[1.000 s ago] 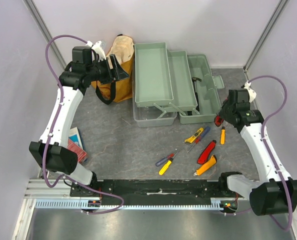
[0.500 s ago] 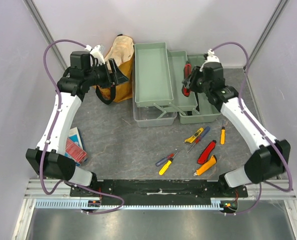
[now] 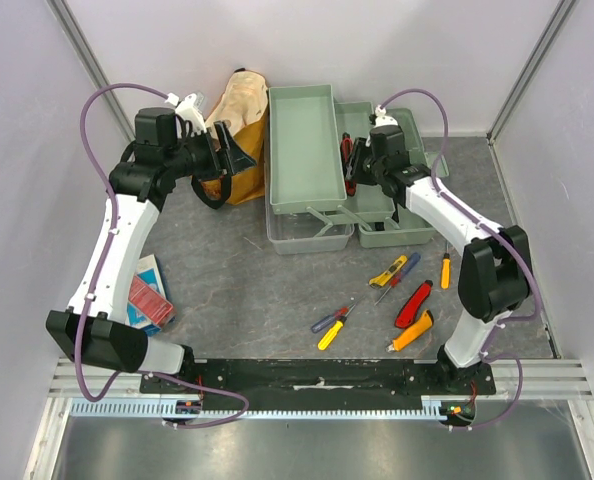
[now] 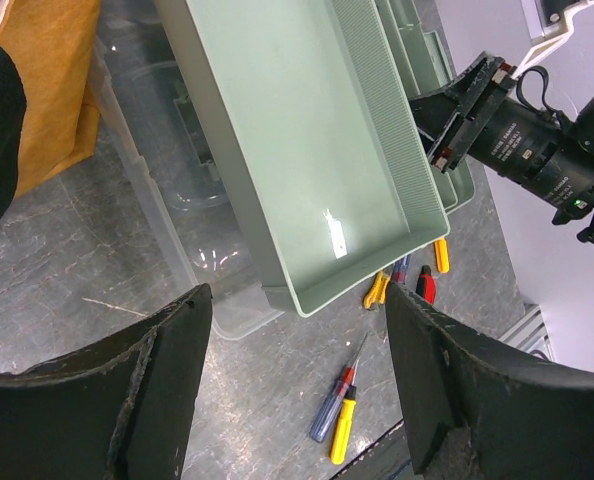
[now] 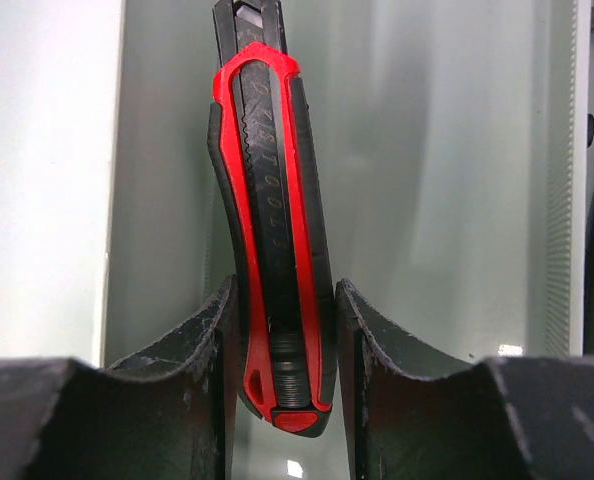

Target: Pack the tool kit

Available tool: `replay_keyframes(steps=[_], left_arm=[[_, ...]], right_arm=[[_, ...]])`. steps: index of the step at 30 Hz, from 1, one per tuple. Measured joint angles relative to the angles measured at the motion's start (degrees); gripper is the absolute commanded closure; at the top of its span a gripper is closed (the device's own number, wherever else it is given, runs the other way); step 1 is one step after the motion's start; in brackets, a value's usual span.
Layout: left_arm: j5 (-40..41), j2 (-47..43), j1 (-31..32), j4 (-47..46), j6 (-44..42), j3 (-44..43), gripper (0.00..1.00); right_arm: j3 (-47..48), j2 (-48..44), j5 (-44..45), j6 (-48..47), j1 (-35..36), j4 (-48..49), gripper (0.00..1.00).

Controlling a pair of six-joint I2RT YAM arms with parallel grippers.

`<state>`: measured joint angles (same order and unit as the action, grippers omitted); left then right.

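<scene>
While the right gripper (image 5: 284,290) clamps the red utility knife (image 5: 272,190) between its fingers (image 5: 187,370) above the middle tray (image 3: 369,195) of the toolbox (image 3: 302,120), upper centre, the next move is probably lowering and releasing it there; the left gripper (image 4: 297,292) hangs wide open, empty.

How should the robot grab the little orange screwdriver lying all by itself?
Grip the orange screwdriver by its handle, coming straight down from above. It lies flat and apart from the other tools, with room on both sides for a pinch across its narrow width.
</scene>
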<state>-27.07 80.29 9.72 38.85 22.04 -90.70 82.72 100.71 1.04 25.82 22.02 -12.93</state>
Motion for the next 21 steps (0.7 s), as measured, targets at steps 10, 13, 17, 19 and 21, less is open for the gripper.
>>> replay_keyframes(steps=[10, 13, 17, 19, 21], left_arm=[[0.57, -0.11, 0.00, -0.02, 0.00, 0.02, 0.24], [1.05, -0.11, 0.00, -0.02, 0.00, 0.04, 0.24], [1.40, -0.11, 0.00, -0.02, 0.00, 0.04, 0.24], [1.42, -0.11, 0.00, -0.02, 0.00, 0.04, 0.23], [1.42, -0.11, 0.00, -0.02, 0.00, 0.04, 0.23]], right_arm=[[1.84, 2.45, -2.43, -0.63, 0.00, -2.14, 0.65], [1.84, 2.51, -3.93, -0.57, 0.00, -4.28, 0.60], [1.84, 3.06, -5.66, -0.33, -0.07, -5.77, 0.48], [1.86, 3.34, -6.36, -0.17, -0.24, -6.03, 0.40], [1.86, 3.41, -6.49, 0.02, -0.55, -6.58, 0.34]])
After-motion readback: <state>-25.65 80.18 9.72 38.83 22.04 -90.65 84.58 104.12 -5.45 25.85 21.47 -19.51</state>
